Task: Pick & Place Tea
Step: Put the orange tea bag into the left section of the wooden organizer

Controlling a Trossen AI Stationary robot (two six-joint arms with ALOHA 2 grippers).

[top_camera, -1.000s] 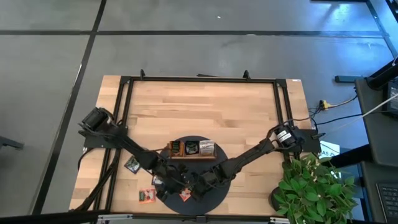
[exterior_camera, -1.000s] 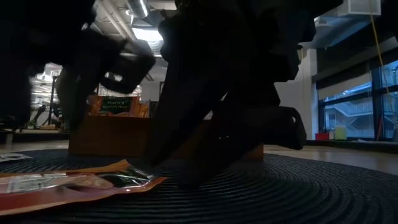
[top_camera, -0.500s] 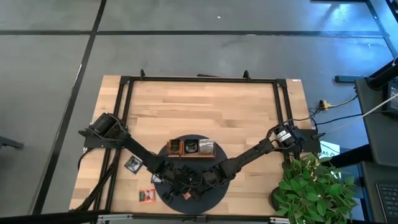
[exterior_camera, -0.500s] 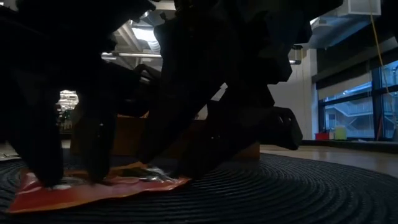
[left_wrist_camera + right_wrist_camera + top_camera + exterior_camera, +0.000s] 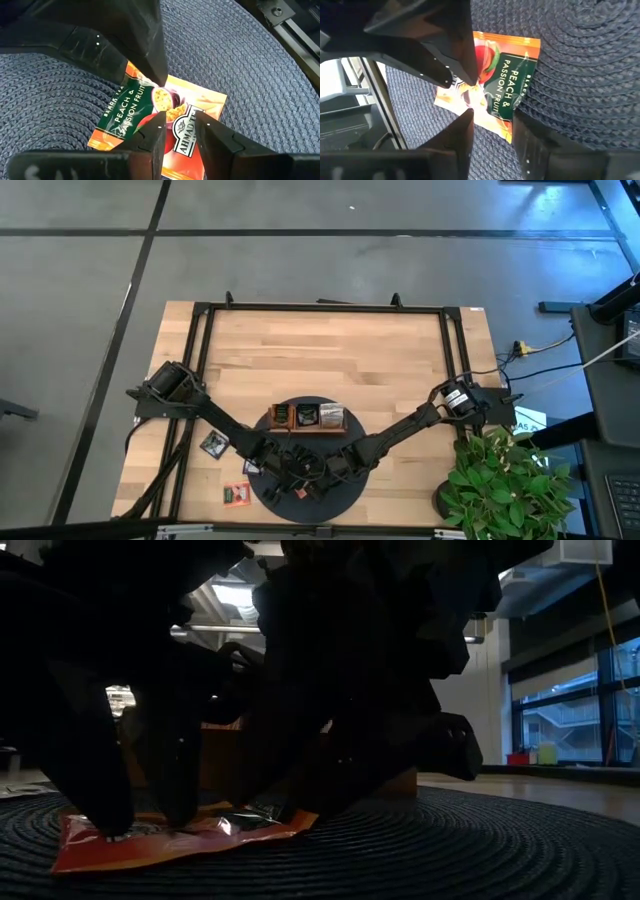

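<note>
Converging on one orange sachet (image 5: 165, 125) flat on the mat (image 5: 60, 105), both grippers, left (image 5: 177, 132) and right (image 5: 490, 125), are straddling it with jaws apart, probably to pinch its edge.

From above the wooden table (image 5: 330, 360) is evenly and softly lit with faint shadows, whereas at table height the arms are black backlit silhouettes against bright ceiling lights (image 5: 230, 592) and windows (image 5: 575, 705), and glare glints on the crinkled orange sachet (image 5: 170, 838); wrist views are bright and sharp.
</note>
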